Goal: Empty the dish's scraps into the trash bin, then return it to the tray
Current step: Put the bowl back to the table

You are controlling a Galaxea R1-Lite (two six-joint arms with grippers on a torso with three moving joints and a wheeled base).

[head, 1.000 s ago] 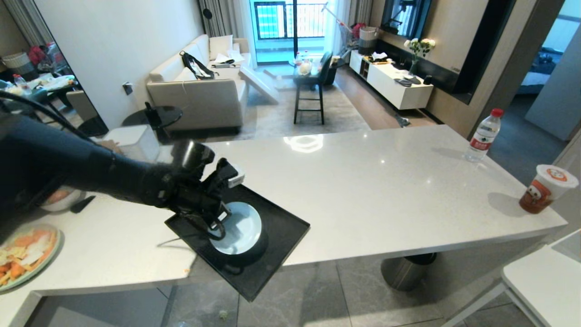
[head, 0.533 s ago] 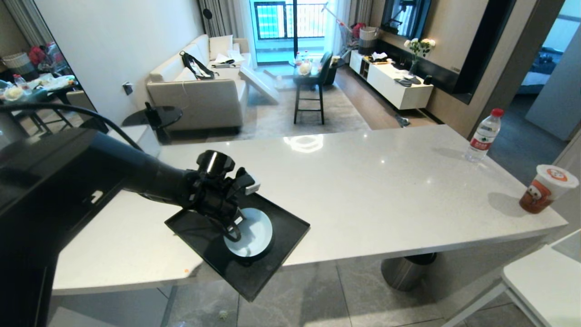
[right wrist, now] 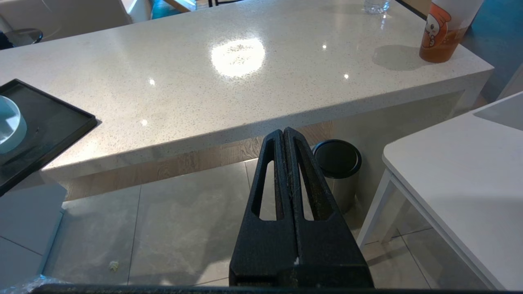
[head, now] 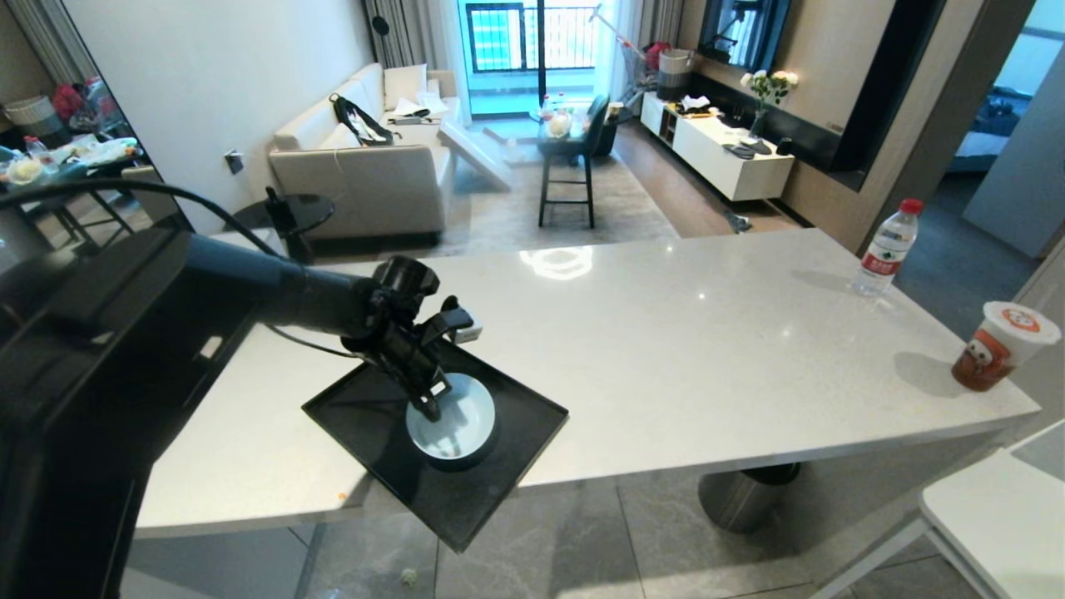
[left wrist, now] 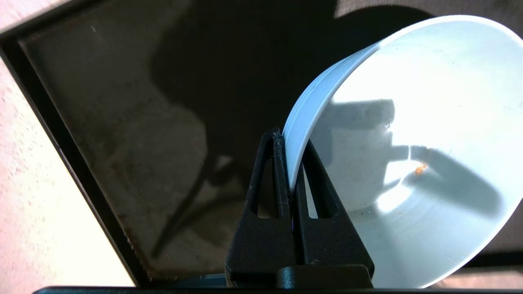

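The left gripper [head: 433,405] is seen clenched on the rim of the small pale blue-white bowl [head: 450,427], one finger inside the wall and one outside, as confirmed in the left wrist view, where the bowl [left wrist: 408,155] is gripped at its edge by the left gripper [left wrist: 291,163]. The bowl is positioned over the black tray [head: 370,420], which overhangs the near edge of the white counter [head: 707,333]. Whether the base is fully seated cannot be told; in the wrist view the bowl appears tilted. Only an orange speck is noted inside; the scraps are judged emptied.

Key relation: the bowl extends from the jaws toward the tray's centre, so release is judged to call for opening, then withdrawal upward off the rim.

The right gripper [right wrist: 286,139] is parked, fingers pressed together, beside the counter edge above the floor.
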